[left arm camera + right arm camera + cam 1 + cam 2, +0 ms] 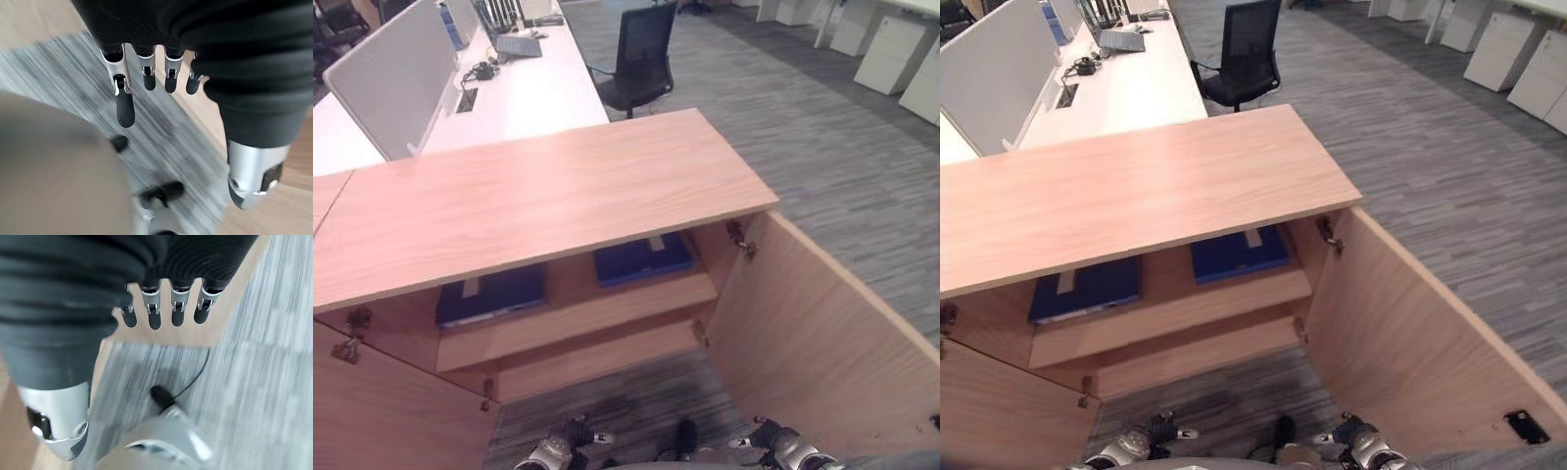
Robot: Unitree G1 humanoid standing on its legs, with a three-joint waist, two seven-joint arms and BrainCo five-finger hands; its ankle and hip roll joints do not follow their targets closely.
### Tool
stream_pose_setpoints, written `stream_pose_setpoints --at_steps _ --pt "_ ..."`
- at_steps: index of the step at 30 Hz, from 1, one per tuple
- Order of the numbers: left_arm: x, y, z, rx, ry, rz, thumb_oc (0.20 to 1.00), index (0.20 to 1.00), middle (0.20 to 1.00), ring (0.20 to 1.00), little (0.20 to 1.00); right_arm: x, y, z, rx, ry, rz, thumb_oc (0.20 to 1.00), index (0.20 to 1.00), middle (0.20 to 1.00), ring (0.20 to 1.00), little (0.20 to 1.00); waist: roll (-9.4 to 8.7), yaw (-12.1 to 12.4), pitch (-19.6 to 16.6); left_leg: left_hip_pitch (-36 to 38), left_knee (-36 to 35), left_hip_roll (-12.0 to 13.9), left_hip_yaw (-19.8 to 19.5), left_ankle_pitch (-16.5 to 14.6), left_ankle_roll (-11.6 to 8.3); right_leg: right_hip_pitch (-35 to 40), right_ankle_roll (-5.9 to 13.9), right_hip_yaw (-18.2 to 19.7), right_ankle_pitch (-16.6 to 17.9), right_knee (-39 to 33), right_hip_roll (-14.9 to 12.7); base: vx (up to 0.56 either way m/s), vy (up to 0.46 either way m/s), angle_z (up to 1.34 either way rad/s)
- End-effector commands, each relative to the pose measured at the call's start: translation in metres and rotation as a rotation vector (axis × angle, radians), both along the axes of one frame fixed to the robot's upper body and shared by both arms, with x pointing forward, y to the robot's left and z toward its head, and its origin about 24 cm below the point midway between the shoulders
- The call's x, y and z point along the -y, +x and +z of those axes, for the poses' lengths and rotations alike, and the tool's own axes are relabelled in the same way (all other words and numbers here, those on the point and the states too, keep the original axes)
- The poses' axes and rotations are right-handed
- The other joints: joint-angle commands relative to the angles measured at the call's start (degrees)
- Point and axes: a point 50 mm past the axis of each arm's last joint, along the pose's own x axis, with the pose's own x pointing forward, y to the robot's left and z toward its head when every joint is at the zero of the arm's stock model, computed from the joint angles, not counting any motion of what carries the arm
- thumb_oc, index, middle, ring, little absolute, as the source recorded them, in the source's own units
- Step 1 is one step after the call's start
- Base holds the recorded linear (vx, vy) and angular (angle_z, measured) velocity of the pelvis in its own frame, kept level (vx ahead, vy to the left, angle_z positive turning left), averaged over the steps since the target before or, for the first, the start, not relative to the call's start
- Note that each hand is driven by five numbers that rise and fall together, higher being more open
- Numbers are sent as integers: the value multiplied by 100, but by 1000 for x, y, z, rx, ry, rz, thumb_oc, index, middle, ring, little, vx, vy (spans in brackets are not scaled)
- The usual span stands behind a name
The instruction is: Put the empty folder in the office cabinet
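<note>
A low wooden office cabinet (538, 196) stands in front of me with both doors swung open. On its upper shelf lie two flat dark blue folders, one on the left (492, 294) and one on the right (641, 258), each with a pale label strip. My left hand (553, 452) hangs low near the carpet before the cabinet, fingers (124, 105) straight and holding nothing. My right hand (783, 446) hangs at the same height beside the right door, its fingers (154, 313) relaxed and empty too.
The right cabinet door (822, 343) juts out toward me on the right, and the left door (382, 411) on the left. Behind the cabinet are a white desk (524, 88) with a grey divider, a black office chair (641, 54) and white drawer units (901, 59).
</note>
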Motion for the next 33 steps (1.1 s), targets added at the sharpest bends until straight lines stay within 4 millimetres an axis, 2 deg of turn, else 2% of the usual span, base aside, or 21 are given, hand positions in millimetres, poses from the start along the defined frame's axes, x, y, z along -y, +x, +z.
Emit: stream_pose_setpoints --at_steps 1,4,5,7,10,12,13,14,15,17,18,19,23,25,26,27,28,29,31,33 --pt "-11 6 2 15 33 16 1000 1000 1000 1000 1000 -8 37 12 165 116 -179 1000 1000 1000 1000 1000 -196 11 204 150 13 -310 -30 -538 78 93 722 330 294 -456 -35 -182 231 -17" --pt "-13 1 1 -6 29 29 1000 1000 1000 1000 1000 2 32 12 175 120 -255 1000 1000 1000 1000 1000 -167 -23 232 195 -63 -395 49 -501 120 37 771 377 352 -464 -89 -130 159 -25" --pt "-16 -5 -1 -24 29 38 1000 1000 1000 1000 1000 14 21 11 153 92 -310 1000 1000 1000 1000 1000 -142 -50 251 238 -149 -463 116 -465 158 -10 818 368 402 -470 -151 -129 135 -17" --pt "-17 -6 -1 -27 28 40 1000 1000 1000 1000 1000 19 17 11 140 79 -320 1000 1000 1000 1000 1000 -134 -51 267 269 -191 -493 139 -450 171 -17 843 357 430 -484 -185 -107 108 -10" --pt "-22 -12 -2 -46 31 55 1000 1000 1000 1000 1000 46 -7 11 69 6 -373 1000 1000 1000 1000 1000 -138 -80 305 307 -279 -561 305 -419 194 -89 929 156 479 -514 -352 -110 91 -17" --pt "-24 -13 -2 -50 32 59 1000 1000 1000 1000 1000 53 -12 13 56 -12 -386 1000 1000 1000 1000 1000 -135 -86 337 311 -279 -558 358 -406 199 -135 952 66 471 -450 -412 -125 51 -33" --pt "-25 -11 -2 -48 28 65 1000 1000 1000 1000 1000 61 -17 15 50 -32 -408 1000 1000 1000 1000 1000 -70 -67 457 296 -279 -472 461 -370 216 -197 913 -260 290 -130 -544 -204 49 -30" --pt "-25 -12 -2 -50 28 67 1000 1000 1000 1000 1000 65 -21 15 42 -40 -418 1000 1000 1000 1000 1000 -29 -53 490 287 -279 -418 506 -347 210 -162 861 -425 136 75 -626 -155 36 -35" --pt "-26 -14 -2 -57 29 69 1000 1000 1000 1000 1000 67 -26 15 29 -48 -430 1000 1000 1000 1000 1000 42 -37 509 334 -279 -317 525 -416 185 -59 857 -488 -100 354 -688 -43 16 -33" --pt "-27 -15 -2 -61 30 71 1000 1000 1000 1000 1000 69 -30 14 17 -52 -439 1000 1000 1000 1000 1000 61 -34 521 342 -279 -278 570 -426 183 1 804 -523 -225 597 -769 -49 2 -47" --pt "-30 -17 -3 -70 33 77 1000 1000 1000 1000 1000 72 -43 13 -13 -56 -471 1000 1000 1000 1000 1000 109 -33 469 303 -279 -205 666 -431 207 174 747 -471 -383 1035 -985 -78 -2 -45" --pt "-30 -18 -3 -70 33 77 1000 1000 1000 1000 1000 72 -43 13 -13 -56 -471 1000 1000 1000 1000 1000 104 -25 466 304 -279 -212 672 -434 210 156 751 -456 -400 1066 -995 -61 -5 -37" --pt "-36 -25 -3 -92 42 92 1000 1000 1000 1000 1000 76 -66 10 -57 -59 -530 1000 1000 1000 1000 1000 110 -40 217 207 -279 -154 811 -423 224 411 773 -103 -455 1478 -1300 24 -30 -30" --pt "-38 -24 -3 -88 50 94 1000 1000 1000 1000 1000 78 -73 10 -70 -60 -552 1000 1000 1000 1000 1000 -11 -36 62 101 -279 -181 892 -334 220 703 781 -40 -387 994 -1199 -11 -173 -26" --pt "-40 -23 -2 -80 57 92 1000 1000 1000 1000 1000 78 -76 9 -72 -63 -566 1000 1000 1000 1000 1000 -121 -35 -5 29 -279 -175 911 -272 186 881 890 186 -445 430 -948 -51 -257 -43" --pt "-41 -21 -2 -76 58 95 1000 1000 1000 1000 1000 77 -77 9 -76 -64 -569 1000 1000 1000 1000 1000 -162 -22 -24 29 -279 -163 927 -261 174 939 916 299 -454 222 -856 -5 -204 -60" --pt "-41 -21 -2 -76 58 95 1000 1000 1000 1000 1000 77 -77 9 -75 -64 -569 1000 1000 1000 1000 1000 -161 -12 -39 8 -279 -159 938 -252 173 919 911 308 -435 206 -850 10 -232 -65" --pt "-44 -20 -1 -66 66 108 1000 1000 1000 1000 1000 76 -78 9 -81 -69 -568 1000 1000 1000 1000 1000 -216 -6 -75 23 -279 -77 968 -224 124 1007 927 424 -455 -71 -668 15 -225 -60" --pt "-45 -19 0 -58 67 118 1000 1000 1000 1000 1000 76 -77 9 -71 -70 -570 1000 1000 1000 1000 1000 -251 -26 -98 52 -279 35 998 -198 72 1044 875 486 -458 -196 -513 17 -229 -34" --pt "-45 -18 0 -55 65 122 1000 1000 1000 1000 1000 77 -76 9 -61 -71 -574 1000 1000 1000 1000 1000 -273 -44 -95 48 -279 91 1005 -174 42 1055 841 492 -478 -225 -451 -18 -197 -33"
